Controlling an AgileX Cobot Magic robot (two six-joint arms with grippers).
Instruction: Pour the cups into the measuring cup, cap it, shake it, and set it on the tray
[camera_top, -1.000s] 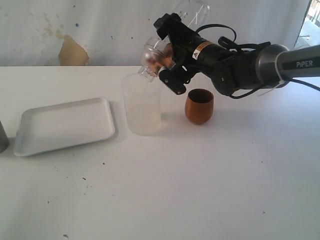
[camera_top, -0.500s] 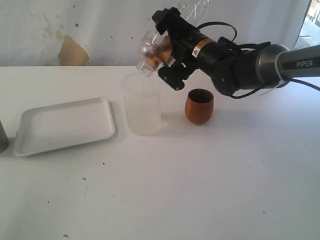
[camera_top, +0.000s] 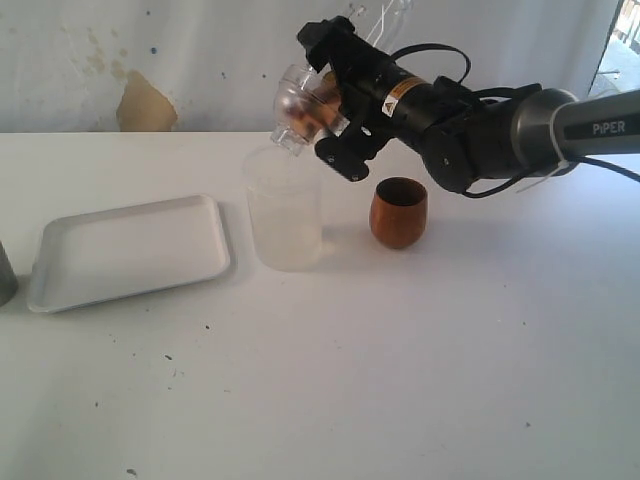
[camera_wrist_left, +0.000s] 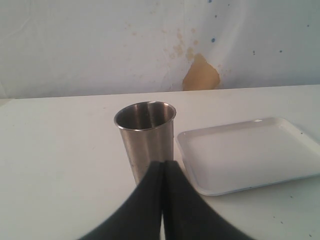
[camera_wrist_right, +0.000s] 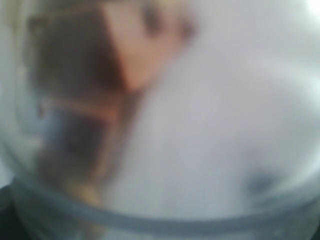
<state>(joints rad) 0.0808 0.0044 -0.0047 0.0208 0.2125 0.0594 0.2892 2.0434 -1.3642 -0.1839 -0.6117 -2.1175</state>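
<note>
My right gripper (camera_top: 327, 100) is shut on a clear measuring cup (camera_top: 297, 108), held tilted in the air; its marks are too small to read. Brown pieces show inside the lower end, which hangs just above the rim of the frosted translucent cup (camera_top: 285, 212). The right wrist view is a blur of clear plastic and brown pieces (camera_wrist_right: 85, 75). The brown wooden cup (camera_top: 398, 212) stands upright under the right arm. The steel tumbler (camera_wrist_left: 145, 137) stands beside the white tray (camera_wrist_left: 250, 152), directly in front of my left gripper (camera_wrist_left: 162, 167), which is shut on nothing.
In the exterior view the tray (camera_top: 130, 250) lies at the left, with the tumbler (camera_top: 5, 275) cut off by the left edge. A white wall with a brown patch (camera_top: 145, 105) backs the table. Small dark specks dot the tabletop.
The right gripper has lifted the clear cup slightly and shifted it a little to the left above the frosted cup. Nothing else has moved.
</note>
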